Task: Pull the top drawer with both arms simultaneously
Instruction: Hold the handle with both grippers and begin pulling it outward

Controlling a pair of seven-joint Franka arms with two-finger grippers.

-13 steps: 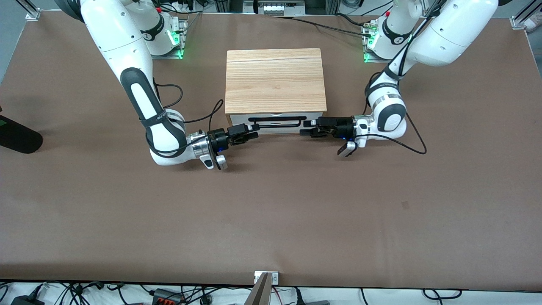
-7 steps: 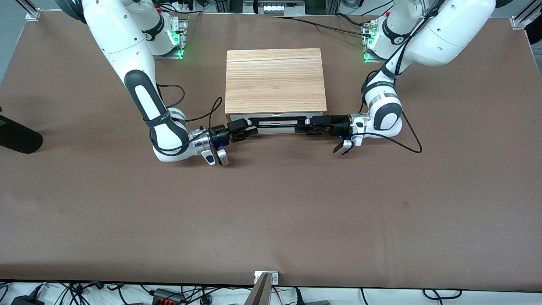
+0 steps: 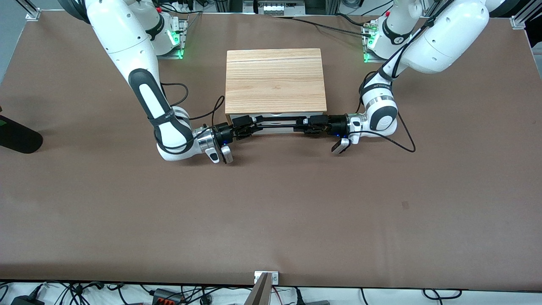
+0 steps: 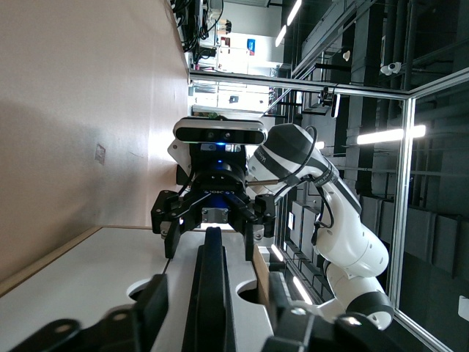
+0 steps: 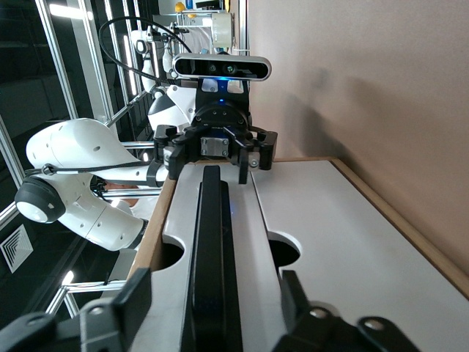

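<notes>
1. The cabinet [image 3: 275, 80] stands mid-table between the two arm bases. Its drawer [image 3: 277, 125] is at the top of the cabinet's front, which faces the front camera. It looks closed, its white panel flush with the casing.

2. The handle [image 3: 277, 122] is a long black bar. Its long axis runs across the drawer front, from the right arm's end of the table toward the left arm's end.

3. The right gripper [image 3: 250, 126] comes in along that axis at the bar's end nearest the right arm. In the right wrist view its fingers [image 5: 139, 290] are spread wide, one on each side of the bar [image 5: 211, 249], with clear gaps. It holds nothing.

4. The left gripper [image 3: 305, 125] mirrors it at the bar's other end. In the left wrist view its fingers [image 4: 155, 297] likewise straddle the bar [image 4: 211, 293] without touching it. It is partly open and holds nothing.

5. Each wrist view shows the other gripper facing it down the length of the bar, so the two are roughly in line with the handle and point at each other.

6. Judgement: neither arm is nearer; both are placed to grip. The likely next step is to close both pairs of fingers on the bar.

7. The pull must then go across the bar's axis, toward the front camera. Both arms need to move evenly, or the drawer may skew and bind.
</notes>
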